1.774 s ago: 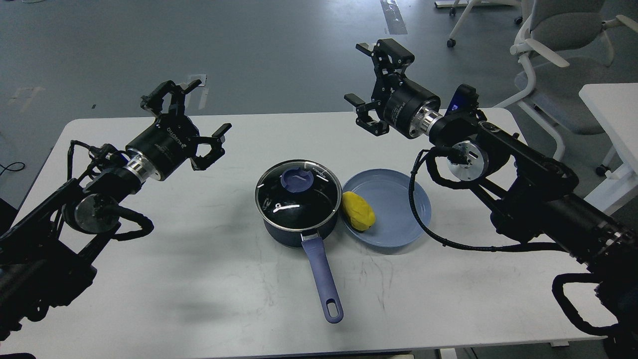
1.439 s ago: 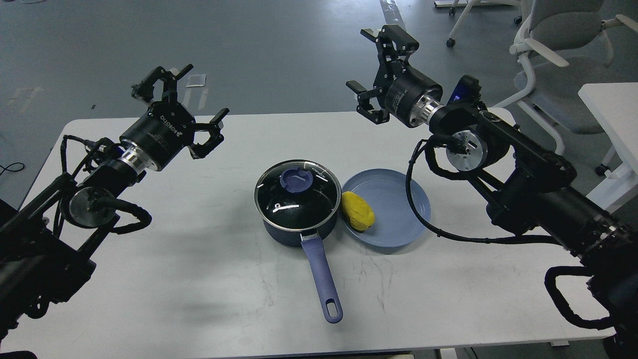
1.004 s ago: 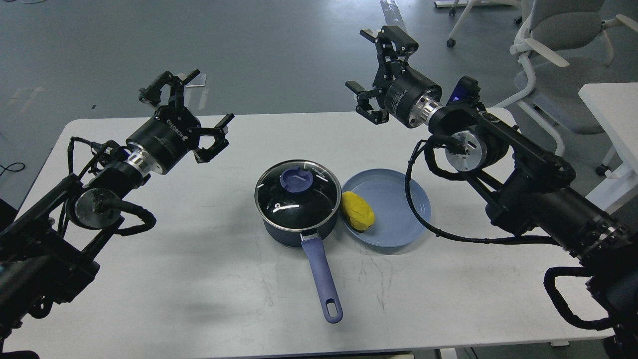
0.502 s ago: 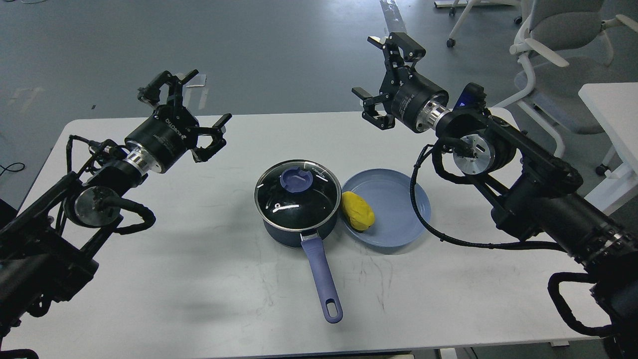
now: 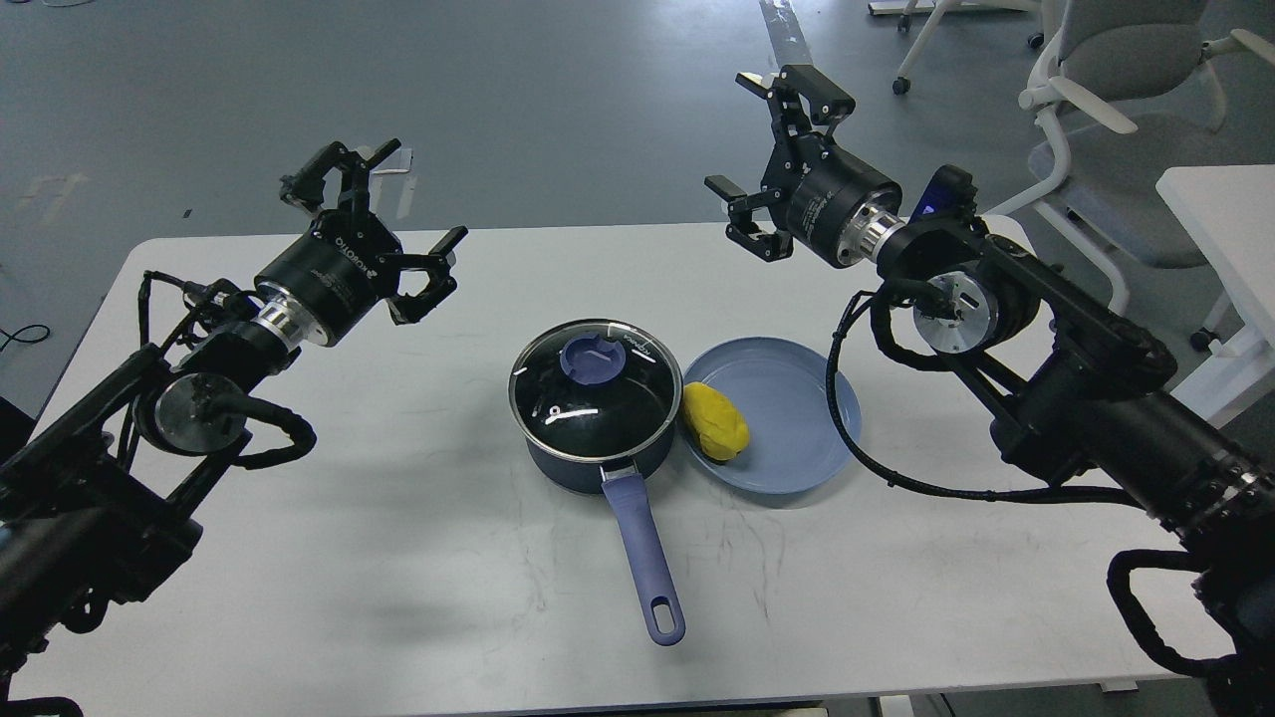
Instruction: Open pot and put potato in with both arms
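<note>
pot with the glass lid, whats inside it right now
Through the glass lid the pot shows only its black interior and glare; nothing is visibly inside. The potato lies on the blue plate beside it.

A long white bench (image 5: 299, 558) with rounded corners stands on a grey floor (image 5: 548, 100), its top marked with faint dark scuffs and hairline streaks. Near the middle sits the pot (image 5: 593, 403), a dark navy saucepan with its steel-rimmed glass lid (image 5: 588, 398) on and a blue knob (image 5: 592, 360) on top; its long periwinkle handle (image 5: 642, 558) lies toward the near edge and ends in a loop. Just to the pot's right, touching or nearly touching it, lies a shallow light-blue plate (image 5: 797, 418). The arms cast soft shadows on the left part of the bench.
</note>
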